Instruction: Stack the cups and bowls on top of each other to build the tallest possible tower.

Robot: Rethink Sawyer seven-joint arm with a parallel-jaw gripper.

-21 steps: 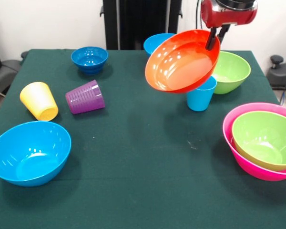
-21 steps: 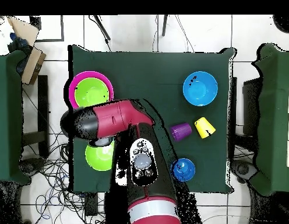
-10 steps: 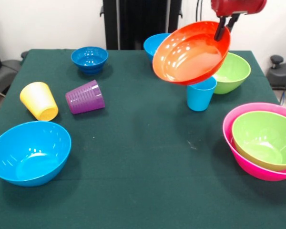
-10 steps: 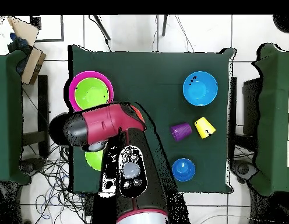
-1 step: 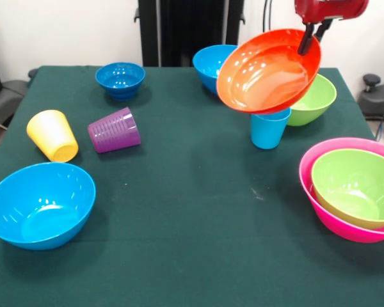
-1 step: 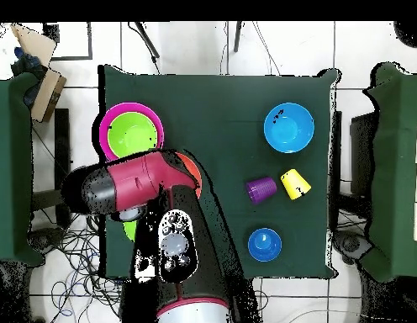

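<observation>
My gripper (image 5: 306, 43) is shut on the far rim of the orange bowl (image 5: 267, 71), which hangs tilted in the air at the back right. Just below it stands the upright light blue cup (image 5: 269, 130). A lime green bowl (image 5: 315, 97) sits behind it. Another lime green bowl (image 5: 355, 185) is nested in the pink bowl (image 5: 308, 187) at the right edge. The yellow cup (image 5: 52, 135) and purple cup (image 5: 114, 130) lie on their sides at the left. In the overhead view the arm hides the gripper and only a sliver of the orange bowl (image 6: 189, 167) shows.
A large light blue bowl (image 5: 40, 204) sits at the front left. A small dark blue bowl (image 5: 120, 78) and another light blue bowl (image 5: 210, 61) are at the back. The red arm (image 6: 128, 185) spans the table's lower left in the overhead view.
The gripper has lifted the orange bowl higher and carried it to the right in the front view, above the light blue cup. Nothing else moved.
</observation>
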